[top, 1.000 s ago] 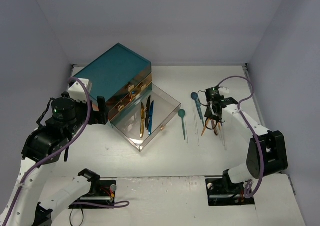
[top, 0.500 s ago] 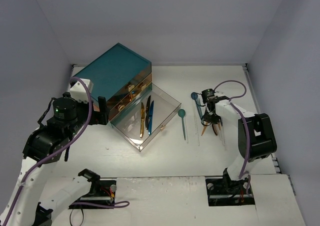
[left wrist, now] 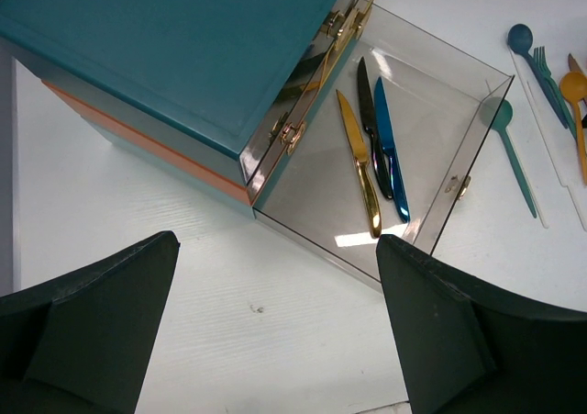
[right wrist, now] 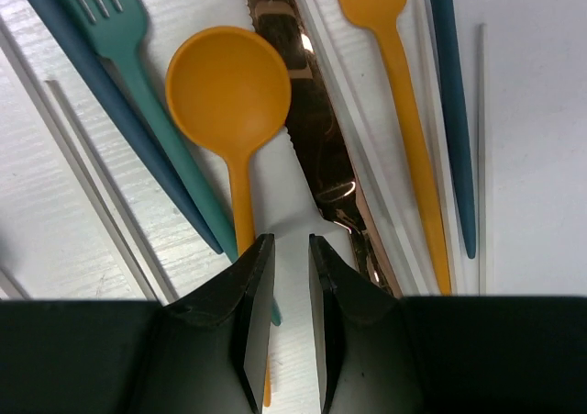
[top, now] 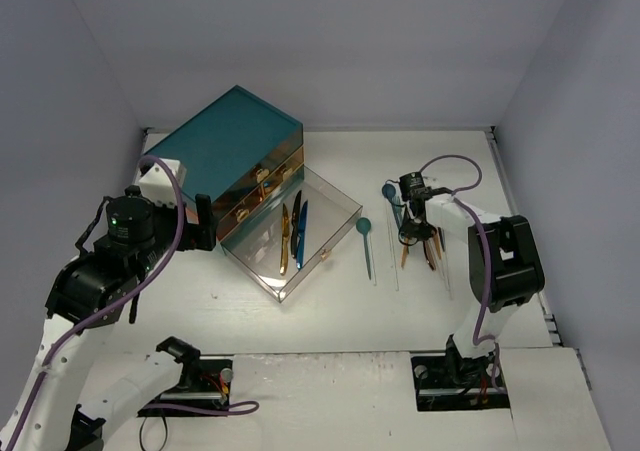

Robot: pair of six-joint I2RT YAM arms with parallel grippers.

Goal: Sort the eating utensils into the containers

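Observation:
My right gripper (top: 411, 229) is down on a pile of utensils, its jaws nearly together (right wrist: 292, 249). Beside it lie an orange spoon (right wrist: 229, 83), a copper-gold knife (right wrist: 316, 129), a teal fork (right wrist: 119, 56) and an orange fork (right wrist: 399, 83). The teal chest (top: 225, 146) has a clear drawer (top: 342, 203) pulled out, holding a gold knife (left wrist: 359, 162), a black knife (left wrist: 370, 111) and a blue knife (left wrist: 390, 148). My left gripper (left wrist: 275, 341) is open and empty, above the table just in front of the drawer (left wrist: 440, 93).
A teal spoon (top: 365, 241) and clear utensils lie between the drawer and the pile. A blue spoon (top: 390, 196) lies at the pile's far left. Grey walls close in the back and both sides of the table.
My right gripper has moved left and down onto the utensil pile, and its arm has swung upright behind it. The left arm has not moved.

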